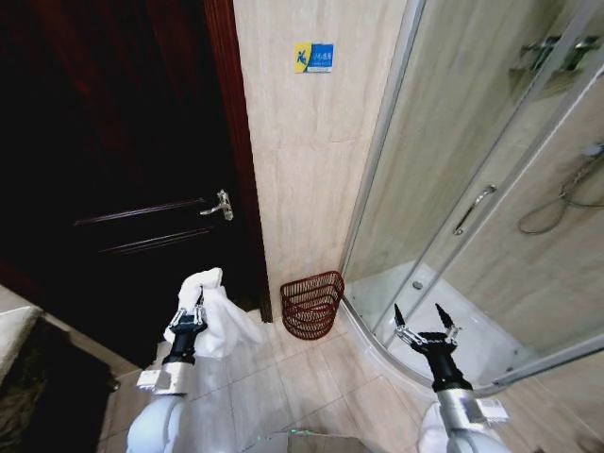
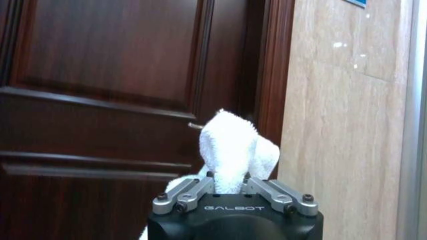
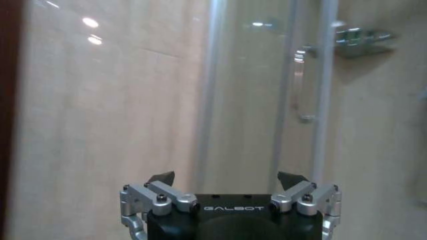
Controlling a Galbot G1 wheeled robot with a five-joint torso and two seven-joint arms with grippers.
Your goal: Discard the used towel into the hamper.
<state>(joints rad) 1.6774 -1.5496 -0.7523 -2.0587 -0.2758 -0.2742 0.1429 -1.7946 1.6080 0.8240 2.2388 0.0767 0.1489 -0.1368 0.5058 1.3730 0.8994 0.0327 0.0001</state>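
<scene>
On the far left stands the dark wooden door (image 1: pixel 123 170), with its metal handle (image 1: pixel 221 205) near the frame. My left tool (image 1: pixel 192 311) is raised in front of this door, and it is closed on the white towel (image 1: pixel 219 316). In the left wrist view the towel (image 2: pixel 230 150) rises up between the two fingers (image 2: pixel 187 192) as a soft folded peak, and a part of it hangs down below the tool. In the head view the loose end of the towel hangs to the right side of my left arm, above the tiled floor (image 1: pixel 283 387).

To the right of the towel is the hamper (image 1: pixel 311 304). It stands on the floor against the beige tiled wall (image 1: pixel 302 151), between the door frame and the curved edge of the shower cabin (image 1: pixel 472 189). It leans a little and its opening faces toward me. The towel is near it but apart from it, not yet over the opening. A small blue and yellow sign (image 1: pixel 313 58) is on the wall high above.

On the right, my right tool (image 1: pixel 427 324) is held up in front of the glass shower door, with its fingers (image 3: pixel 162 178) spread open and holding nothing. A metal door handle (image 1: pixel 473 209) is on the glass behind it.
</scene>
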